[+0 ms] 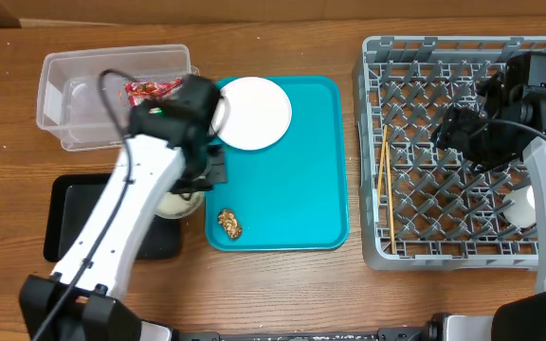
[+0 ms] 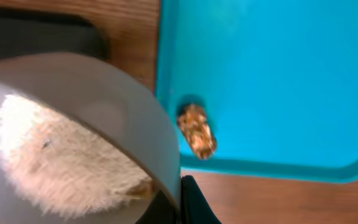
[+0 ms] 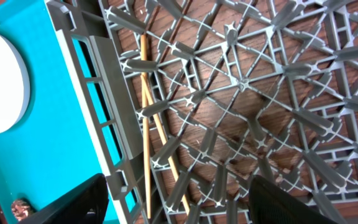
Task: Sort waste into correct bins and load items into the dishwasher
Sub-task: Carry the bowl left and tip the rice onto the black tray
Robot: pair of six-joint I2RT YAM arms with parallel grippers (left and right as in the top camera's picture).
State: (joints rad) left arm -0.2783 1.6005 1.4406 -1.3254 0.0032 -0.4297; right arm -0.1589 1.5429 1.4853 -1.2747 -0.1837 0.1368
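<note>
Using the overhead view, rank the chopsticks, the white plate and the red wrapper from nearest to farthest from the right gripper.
From the right gripper:
1. Chopsticks, in the grey rack.
2. White plate, on the teal tray.
3. Red wrapper, in the clear tub, far left.

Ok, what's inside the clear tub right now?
A red snack wrapper lies at the clear tub's right end. The left arm covers that corner, so anything beneath it is hidden.
</note>
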